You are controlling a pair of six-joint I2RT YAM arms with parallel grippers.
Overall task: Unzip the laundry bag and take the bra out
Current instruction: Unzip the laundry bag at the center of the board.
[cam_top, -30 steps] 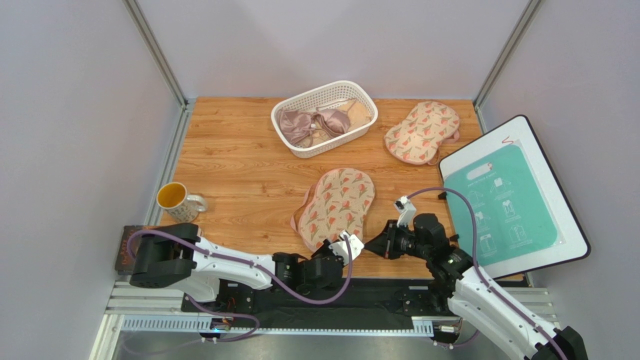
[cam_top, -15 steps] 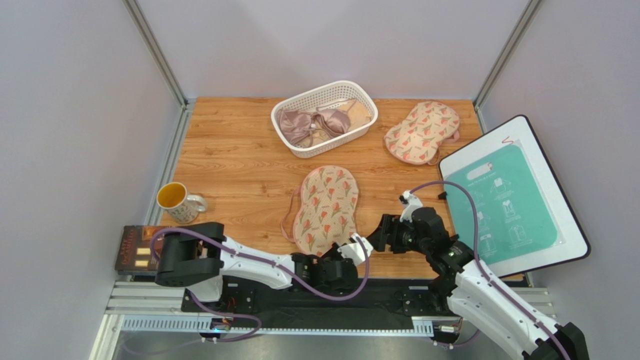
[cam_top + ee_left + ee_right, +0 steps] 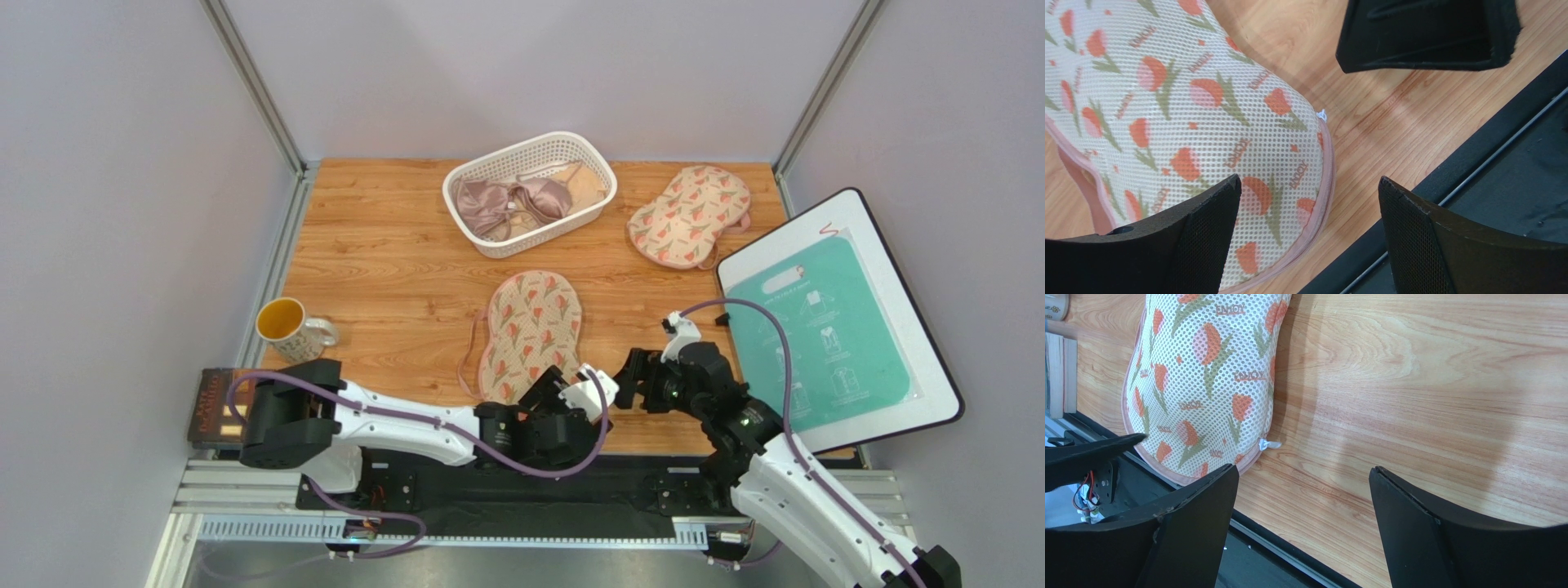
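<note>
Wooden tabletop between grey walls, floral laundry bag lying flat; left gripper spread over its near end, right gripper spread just beside it

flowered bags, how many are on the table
2. The near bag lies front middle; the far bag lies back right, right of the basket. None seems hidden.

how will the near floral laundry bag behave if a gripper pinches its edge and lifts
Probably floppy: the laundry bag is thin mesh fabric, so it would likely drape rather than hold flat. It looks puffed, so something soft may fill it, yet it seems light. Pushed, it would likely slide or bunch on the smooth wooden table, not roll.
</note>
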